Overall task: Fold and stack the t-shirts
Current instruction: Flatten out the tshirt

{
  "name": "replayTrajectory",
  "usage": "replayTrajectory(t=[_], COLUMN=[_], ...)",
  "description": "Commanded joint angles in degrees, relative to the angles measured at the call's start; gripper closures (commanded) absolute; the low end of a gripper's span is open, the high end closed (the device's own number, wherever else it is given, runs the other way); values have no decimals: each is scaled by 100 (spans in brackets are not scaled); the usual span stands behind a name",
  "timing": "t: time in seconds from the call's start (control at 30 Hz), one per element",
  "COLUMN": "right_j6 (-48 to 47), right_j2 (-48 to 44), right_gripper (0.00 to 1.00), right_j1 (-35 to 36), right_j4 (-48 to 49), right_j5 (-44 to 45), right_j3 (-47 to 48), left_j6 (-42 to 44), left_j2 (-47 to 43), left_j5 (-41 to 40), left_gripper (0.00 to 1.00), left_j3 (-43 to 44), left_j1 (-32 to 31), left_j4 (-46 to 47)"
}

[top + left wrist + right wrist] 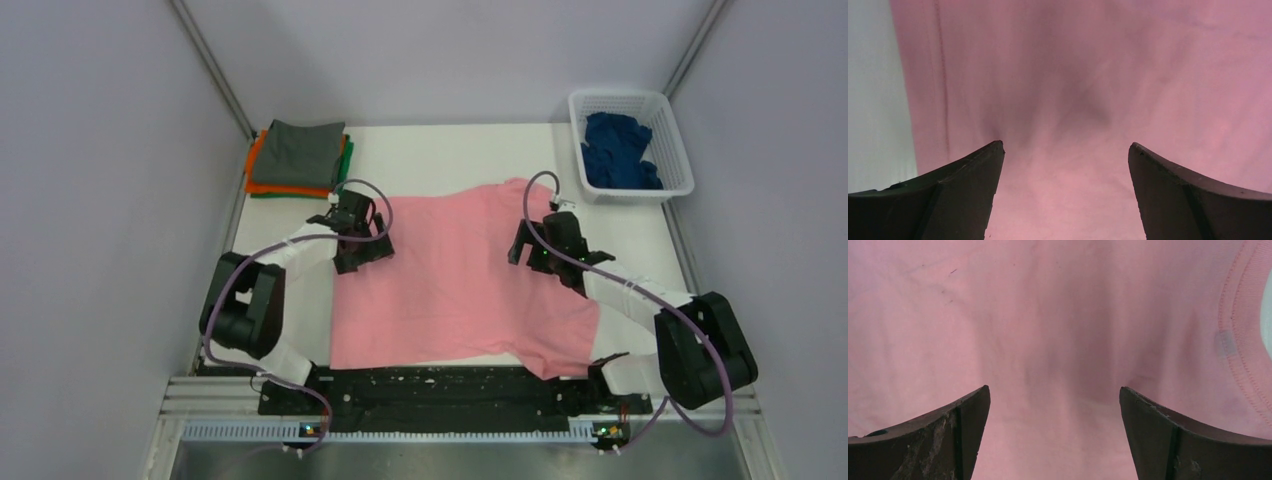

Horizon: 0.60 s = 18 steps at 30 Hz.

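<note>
From the top view, your left gripper [362, 240] sits over the left part of the pink t-shirt [450, 290], and your right gripper [540, 248] sits over its upper right part. Both sets of jaws are spread wide and hold nothing. The shirt lies flat in the middle of the table [450, 150]. Its straight edge is at the left of the frame, one sleeve points to the upper middle, and another points to the lower right. So its long axis runs left to right across the frame. In the upper left, a grey t-shirt [300, 150] lies folded on an orange t-shirt [256, 172] and a green t-shirt [347, 160]. In the upper right, a navy t-shirt [615, 150] lies crumpled in the white basket [625, 97].

In the left wrist view, the left gripper [1065, 146] has its jaws far apart with only pink cloth [1148, 75] between them. A stitched hem line [940, 75] runs up the left side, just beside bare table [873, 100]. You cannot tell whether the tips touch the cloth.

In the right wrist view, the right gripper [1054, 387] also has its jaws far apart over pink cloth [1023, 305], gripping nothing. The ribbed collar [1243, 340] curves down the right edge of the frame. Contact with the cloth is again unclear.
</note>
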Motion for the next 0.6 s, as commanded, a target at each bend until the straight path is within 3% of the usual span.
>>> replayTrajectory(t=[0.0,0.2,0.57], right_j6=[472,560,232], right_j2=[270,1242,3345], right_gripper=[1,1,1], right_j1=[-23,-59,-555], right_j4=[602,900,836], right_j5=[260,552,318], right_j3=[-19,335,2458], left_j6=[-133,23,351], left_j2=[889,2295,3932], left_j5=[-115,-218,-41], left_gripper=[2,1,1], left_j3=[446,1835,4730], left_j1=[21,129,777], left_j4=[174,-122,-1011])
